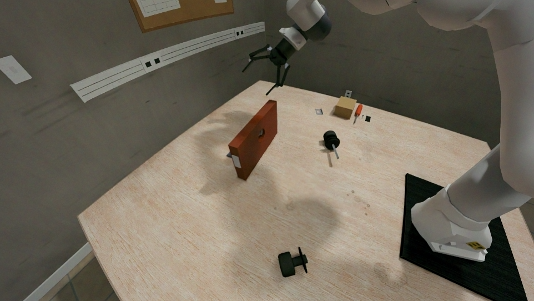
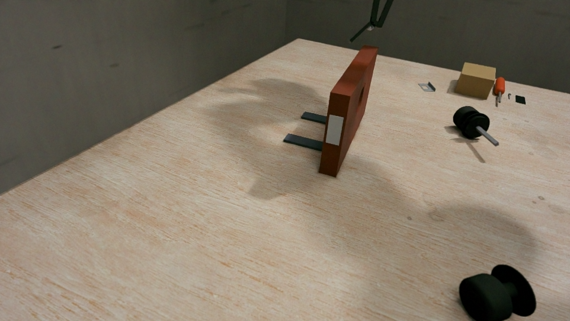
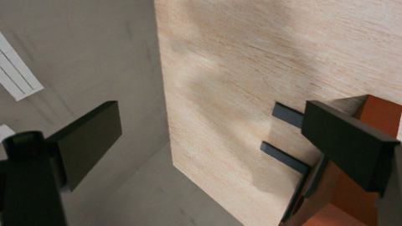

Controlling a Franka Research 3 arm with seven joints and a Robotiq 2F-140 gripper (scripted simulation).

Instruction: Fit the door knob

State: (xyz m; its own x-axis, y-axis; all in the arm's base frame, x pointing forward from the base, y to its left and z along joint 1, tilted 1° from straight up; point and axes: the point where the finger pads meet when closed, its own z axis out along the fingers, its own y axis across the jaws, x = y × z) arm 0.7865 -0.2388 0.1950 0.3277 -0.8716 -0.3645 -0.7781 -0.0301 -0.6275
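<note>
A red-brown wooden door slab (image 1: 255, 138) stands upright on the table, with a round hole holding the latch socket (image 1: 261, 131) in its face; it also shows in the exterior view (image 2: 351, 107) and at the right edge of the wrist view (image 3: 368, 167). A black door knob with a grey square spindle (image 1: 331, 141) (image 2: 472, 122) lies on the table to the slab's right. A second black knob with a round plate and no visible spindle (image 1: 292, 262) lies near the front edge (image 2: 496, 292). My gripper (image 1: 259, 76) is open and empty, high above the slab's far end; both fingers frame the wrist view (image 3: 209, 134).
A tan box (image 1: 344, 106), an orange screwdriver (image 1: 357, 111) and small metal bits (image 1: 318, 110) lie at the table's far right. Two dark flat feet (image 2: 304, 129) stick out from the slab's far side. My base stands on a black mat (image 1: 459, 239).
</note>
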